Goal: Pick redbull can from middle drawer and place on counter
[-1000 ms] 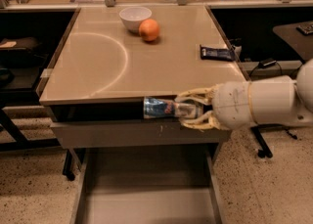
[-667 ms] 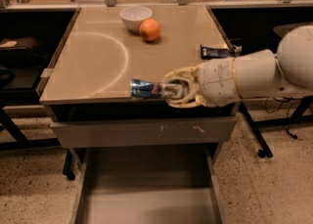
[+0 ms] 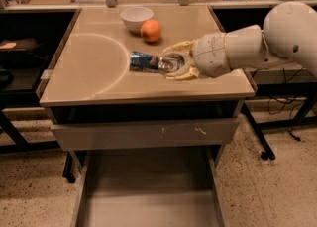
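The redbull can [image 3: 144,61], silver and blue, lies on its side in my gripper [image 3: 171,64], which is shut on its right end. The can hangs over the middle of the beige counter [image 3: 94,67], just right of the pale arc mark; I cannot tell if it touches the surface. My white arm comes in from the right. The middle drawer [image 3: 148,191] stands pulled out below the counter, its grey flat bottom bare.
A white bowl [image 3: 136,19] and an orange [image 3: 150,30] sit at the back of the counter, just behind the can. A grey drawer front with white scratches [image 3: 148,133] is under the counter edge. Dark desks stand on both sides.
My gripper has carried the can from the counter's front edge up and back over the counter top, towards the orange.
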Robot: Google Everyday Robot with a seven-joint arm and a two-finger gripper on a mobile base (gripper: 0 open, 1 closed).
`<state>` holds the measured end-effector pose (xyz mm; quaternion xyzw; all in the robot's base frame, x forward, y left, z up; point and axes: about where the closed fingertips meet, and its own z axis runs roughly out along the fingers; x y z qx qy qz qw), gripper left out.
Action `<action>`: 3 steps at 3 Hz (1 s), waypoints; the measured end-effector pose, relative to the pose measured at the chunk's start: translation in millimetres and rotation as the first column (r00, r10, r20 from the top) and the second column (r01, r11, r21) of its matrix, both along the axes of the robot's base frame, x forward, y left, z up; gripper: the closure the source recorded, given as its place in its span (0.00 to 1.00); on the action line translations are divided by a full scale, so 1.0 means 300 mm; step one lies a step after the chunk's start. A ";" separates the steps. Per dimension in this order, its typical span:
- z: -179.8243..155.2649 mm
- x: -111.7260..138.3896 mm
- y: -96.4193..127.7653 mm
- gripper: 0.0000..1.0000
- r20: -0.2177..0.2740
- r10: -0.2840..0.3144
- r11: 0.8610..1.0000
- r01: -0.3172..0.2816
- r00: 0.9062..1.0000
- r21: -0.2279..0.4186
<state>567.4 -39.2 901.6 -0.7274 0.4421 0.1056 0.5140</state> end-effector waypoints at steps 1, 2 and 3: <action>0.009 0.101 0.007 1.00 -0.061 -0.038 0.998 0.041 0.997 0.046; -0.013 0.189 -0.006 1.00 -0.168 -0.125 0.986 0.141 0.978 0.084; -0.037 0.255 -0.010 1.00 -0.252 -0.210 0.969 0.235 0.945 0.076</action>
